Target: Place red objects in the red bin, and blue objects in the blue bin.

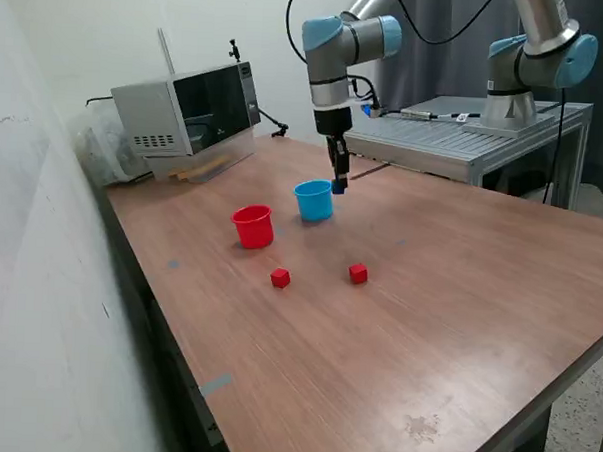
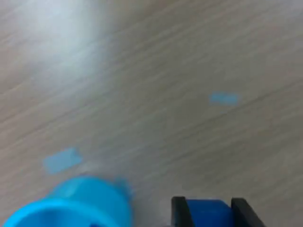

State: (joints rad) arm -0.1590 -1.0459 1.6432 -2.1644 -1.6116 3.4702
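Note:
My gripper (image 1: 338,185) hangs just above the rim of the light blue cup (image 1: 314,201), on its side toward the exterior view's right. It is shut on a dark blue cube (image 2: 208,213), which sits between the two black fingers (image 2: 179,213) in the wrist view. The light blue cup (image 2: 71,208) also shows in the wrist view, blurred, beside the gripper. The red cup (image 1: 252,226) stands next to the blue cup, toward the exterior view's left. Two small red cubes (image 1: 280,277) (image 1: 357,274) lie on the wooden table in front of the cups. A second blue cube is not visible.
A microwave (image 1: 191,111) stands at the table's back, on the exterior view's left. A second arm (image 1: 539,56) and a metal bench (image 1: 465,143) stand behind the table. Small blue tape marks (image 2: 223,98) (image 2: 61,160) are on the tabletop.

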